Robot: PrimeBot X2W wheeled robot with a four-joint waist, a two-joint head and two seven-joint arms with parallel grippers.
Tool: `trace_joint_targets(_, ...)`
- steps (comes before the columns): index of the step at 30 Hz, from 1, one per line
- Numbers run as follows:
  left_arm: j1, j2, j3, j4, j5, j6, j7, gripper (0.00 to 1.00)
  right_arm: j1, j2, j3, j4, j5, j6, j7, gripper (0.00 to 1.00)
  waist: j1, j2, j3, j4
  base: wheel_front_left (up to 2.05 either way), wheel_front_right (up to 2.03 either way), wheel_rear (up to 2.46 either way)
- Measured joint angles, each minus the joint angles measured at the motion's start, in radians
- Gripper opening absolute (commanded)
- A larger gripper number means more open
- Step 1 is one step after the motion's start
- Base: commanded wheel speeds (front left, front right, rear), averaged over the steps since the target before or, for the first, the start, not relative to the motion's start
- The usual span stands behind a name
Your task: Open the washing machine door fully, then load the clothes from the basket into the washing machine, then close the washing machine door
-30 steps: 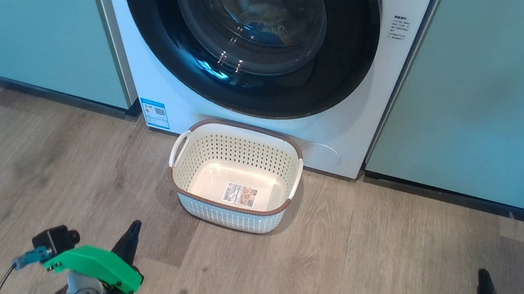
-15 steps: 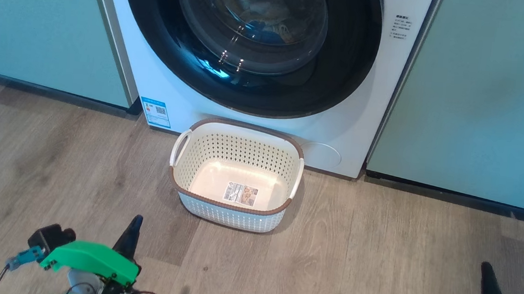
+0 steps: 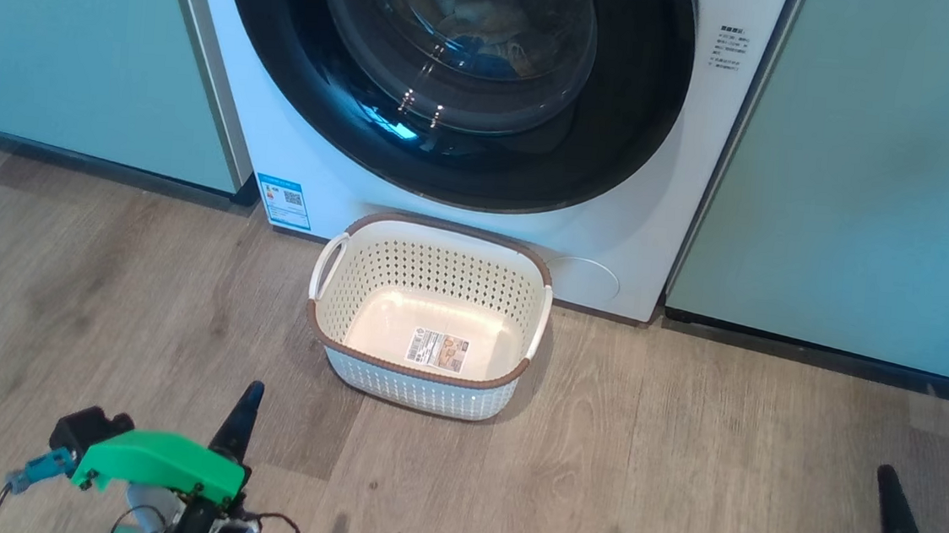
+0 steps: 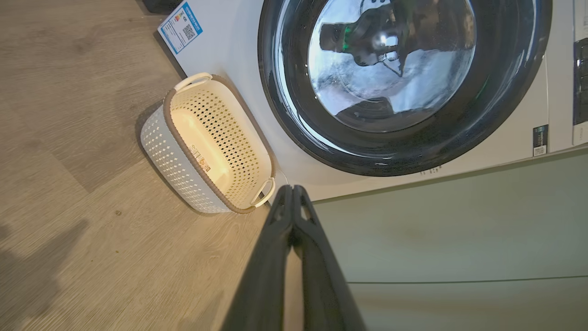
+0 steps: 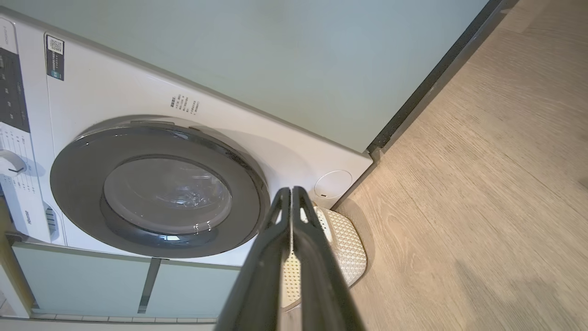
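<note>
The wood floor (image 3: 677, 486) runs up to pale green cabinets (image 3: 872, 162) on both sides of the white washer (image 3: 297, 151). The round black door (image 3: 620, 142) lies shut against the washer's front. Behind its glass bowl, tan and blue clothes (image 3: 480, 34) show dimly among reflections.

The cream basket (image 3: 415, 372) stands upright on the floor just in front of the washer, below the door and near its lower rim. Its own floor is in plain sight.

The 2 grippers hang high above the floor, well apart from the basket and touching nothing. The left gripper (image 3: 251, 391) is at the lower left and the right gripper (image 3: 886, 473) at the lower right. Each has its jaws pressed together with nothing between them, fingers pointing toward the washer.

A blue sticker (image 3: 283, 201) sits low on the washer's left front, and a small label (image 3: 436, 351) lies on the basket's floor.
</note>
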Motion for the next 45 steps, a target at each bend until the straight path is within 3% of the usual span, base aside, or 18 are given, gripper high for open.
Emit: trace_joint_targets(45, 0.000, -0.067, 0.105, -0.092, -0.402, 0.000, 0.126, 0.00, -0.039, 0.000, -0.040, -0.072, 0.473, 0.000, 0.129, 0.00, 0.0000, 0.0000, 0.010, 0.010, 0.00, 0.00, 0.00)
